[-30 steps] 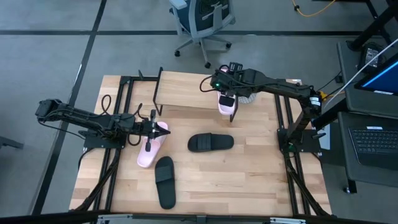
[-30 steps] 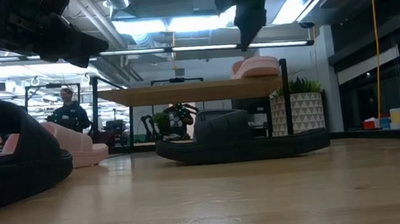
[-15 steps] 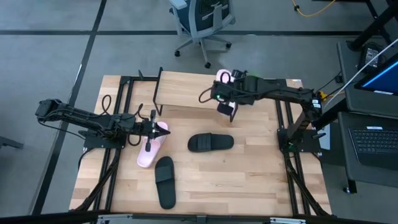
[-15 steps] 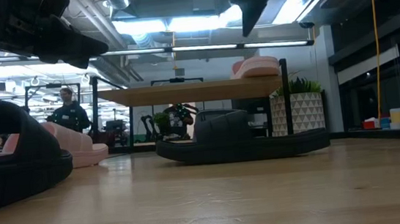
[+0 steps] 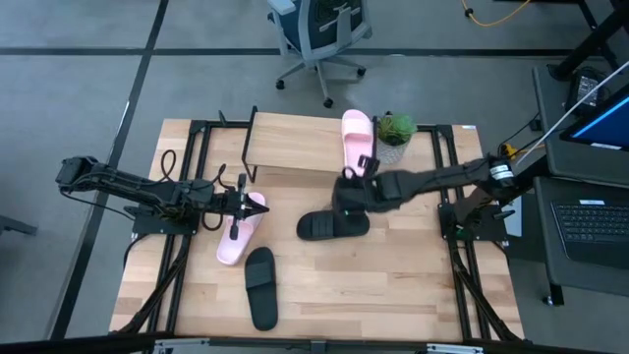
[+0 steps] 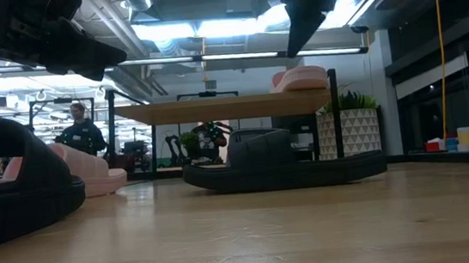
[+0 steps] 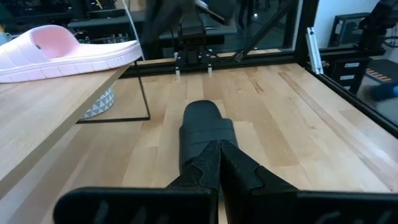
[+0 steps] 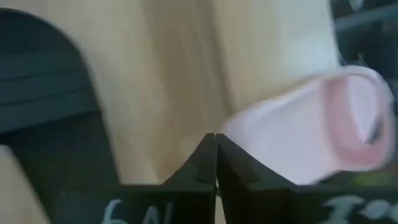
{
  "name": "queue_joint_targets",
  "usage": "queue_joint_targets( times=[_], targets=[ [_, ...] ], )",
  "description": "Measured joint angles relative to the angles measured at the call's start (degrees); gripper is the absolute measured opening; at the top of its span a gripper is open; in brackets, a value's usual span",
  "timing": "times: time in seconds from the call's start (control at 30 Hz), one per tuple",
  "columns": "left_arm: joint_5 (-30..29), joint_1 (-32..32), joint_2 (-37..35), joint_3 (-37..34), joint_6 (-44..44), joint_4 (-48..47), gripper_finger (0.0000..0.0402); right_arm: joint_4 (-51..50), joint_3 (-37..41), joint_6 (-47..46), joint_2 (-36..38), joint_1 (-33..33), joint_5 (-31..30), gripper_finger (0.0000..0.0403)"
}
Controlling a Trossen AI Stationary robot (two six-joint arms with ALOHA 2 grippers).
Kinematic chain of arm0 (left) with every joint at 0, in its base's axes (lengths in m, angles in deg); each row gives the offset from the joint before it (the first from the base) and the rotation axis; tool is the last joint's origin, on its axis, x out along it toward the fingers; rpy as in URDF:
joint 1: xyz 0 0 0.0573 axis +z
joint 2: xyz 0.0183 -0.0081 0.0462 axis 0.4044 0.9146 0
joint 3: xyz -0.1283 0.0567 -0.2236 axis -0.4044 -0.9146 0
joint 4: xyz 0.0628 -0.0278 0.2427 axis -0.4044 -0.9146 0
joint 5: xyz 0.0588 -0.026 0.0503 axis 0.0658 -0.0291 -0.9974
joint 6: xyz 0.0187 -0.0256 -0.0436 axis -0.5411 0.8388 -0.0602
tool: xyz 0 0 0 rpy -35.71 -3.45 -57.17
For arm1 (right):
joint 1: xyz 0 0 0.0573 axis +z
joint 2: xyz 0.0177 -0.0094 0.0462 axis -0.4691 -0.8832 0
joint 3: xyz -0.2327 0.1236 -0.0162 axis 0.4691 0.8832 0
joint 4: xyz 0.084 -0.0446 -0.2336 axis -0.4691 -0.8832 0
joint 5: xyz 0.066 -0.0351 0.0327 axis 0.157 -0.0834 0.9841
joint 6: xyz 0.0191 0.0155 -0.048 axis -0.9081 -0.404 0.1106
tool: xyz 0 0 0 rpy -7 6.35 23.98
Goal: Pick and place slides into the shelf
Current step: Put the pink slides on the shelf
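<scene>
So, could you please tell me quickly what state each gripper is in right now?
Left gripper: jaws shut, holding nothing, over the pink slide on the table.
Right gripper: jaws shut, empty, above the black slide.

both arms are dark, nearly black, built of slim jointed segments. the left arm (image 5: 138,190) carries looping black cables along its links, and more black cable loops lie by its base at 9 o'clock. the right arm (image 5: 432,180) shows a pale band with a spot of yellow near its 3 o'clock end. each wrist view shows two matte black tapered fingers (image 7: 214,165) (image 8: 214,158) above a dark crossbar; the right arm's crossbar bears faint pale markings.
</scene>
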Motion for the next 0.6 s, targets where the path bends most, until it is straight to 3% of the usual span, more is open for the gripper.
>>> queue_joint_targets(
  times=[0.37,0.6],
  targets=[
    [-0.71,-3.75,0.0,0.0,0.0,1.88,0.0,27.79,24.97,1.73,15.04,8.04,0.57,0.0005],
    [-0.8,-4.04,0.0,0.0,1.32,1.86,0.0,53.73,42.96,9.77,23.97,9.99,9.58,0.0016]
  ],
)
